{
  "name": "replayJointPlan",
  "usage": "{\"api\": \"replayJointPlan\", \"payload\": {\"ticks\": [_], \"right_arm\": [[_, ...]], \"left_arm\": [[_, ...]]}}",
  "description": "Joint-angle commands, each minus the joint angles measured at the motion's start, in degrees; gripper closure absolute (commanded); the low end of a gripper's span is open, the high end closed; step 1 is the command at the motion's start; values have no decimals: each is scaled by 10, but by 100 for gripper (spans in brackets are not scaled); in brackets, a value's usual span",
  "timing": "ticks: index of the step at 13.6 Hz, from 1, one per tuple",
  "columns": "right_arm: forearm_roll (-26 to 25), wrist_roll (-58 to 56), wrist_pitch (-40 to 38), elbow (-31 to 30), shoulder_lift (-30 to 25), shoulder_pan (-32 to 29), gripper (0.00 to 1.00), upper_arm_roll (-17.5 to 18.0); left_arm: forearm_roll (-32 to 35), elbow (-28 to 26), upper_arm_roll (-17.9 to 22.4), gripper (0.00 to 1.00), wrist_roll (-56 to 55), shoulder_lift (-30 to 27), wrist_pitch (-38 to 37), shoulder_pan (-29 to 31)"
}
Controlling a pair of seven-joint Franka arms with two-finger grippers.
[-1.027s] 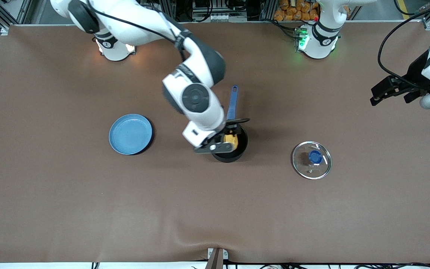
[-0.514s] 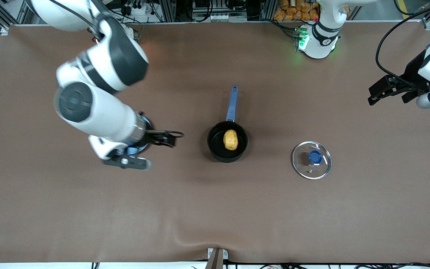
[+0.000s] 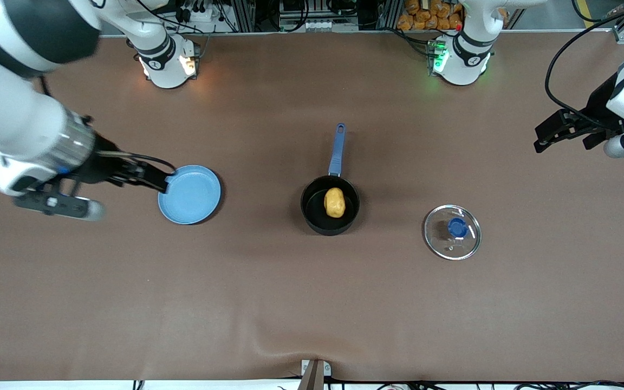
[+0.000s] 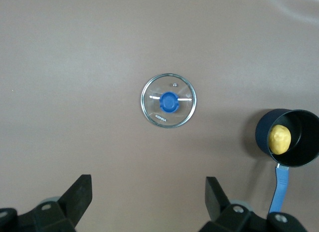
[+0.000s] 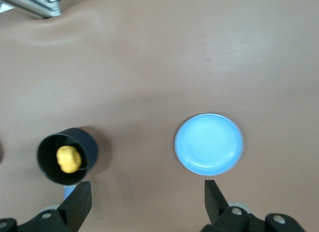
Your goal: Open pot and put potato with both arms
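Observation:
The black pot [image 3: 314, 219] stands mid-table with its lid off and its blue handle [image 3: 337, 149] pointing toward the robots' bases. The yellow potato [image 3: 335, 202] lies inside it. The glass lid [image 3: 452, 232] with its blue knob lies flat on the table toward the left arm's end. My right gripper [image 3: 160, 180] is open and empty, up in the air over the edge of the blue plate [image 3: 189, 194]. My left gripper [image 3: 544, 138] is open and empty, high over the table's left-arm end, and waits. The left wrist view shows the lid [image 4: 169, 100], pot [image 4: 299, 159] and potato [image 4: 279, 138]; the right wrist view shows the pot [image 5: 90, 144] and potato [image 5: 69, 158].
The blue plate is empty and lies toward the right arm's end of the pot; it also shows in the right wrist view [image 5: 209, 143]. The brown table cover has a raised wrinkle at its edge nearest the front camera [image 3: 290, 346].
My right gripper let go of the potato in the pot, then swung away toward the right arm's end, past the plate. The left arm has hardly moved.

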Motion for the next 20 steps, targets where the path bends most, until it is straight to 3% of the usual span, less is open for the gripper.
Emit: {"api": "replayJointPlan", "payload": {"ticks": [1, 2, 4, 8, 12, 14, 20], "right_arm": [[-62, -7, -40, -24, -31, -79, 0, 69], [-64, -24, -46, -24, -35, -105, 0, 89], [-70, -95, -57, -30, -56, -106, 0, 81], [-50, -248, -47, -113, -132, -81, 0, -14], [-46, -284, 48, -297, -245, -65, 0, -60], [-11, -318, 80, -365, -292, -63, 0, -93], [-13, -351, 70, -356, -295, -50, 0, -107]], "left_arm": [[-10, -12, -2, 0, 1, -14, -6, 3], [-10, -12, -2, 0, 2, -14, -6, 4], [-10, -11, -2, 0, 9, -14, -5, 4], [-9, -11, -1, 0, 70, -14, -2, 6], [-8, -11, 0, 0, 83, -14, 4, 7], [-8, -11, 0, 0, 88, -14, 5, 7], [-7, -11, 0, 0, 92, -14, 6, 7]]}}
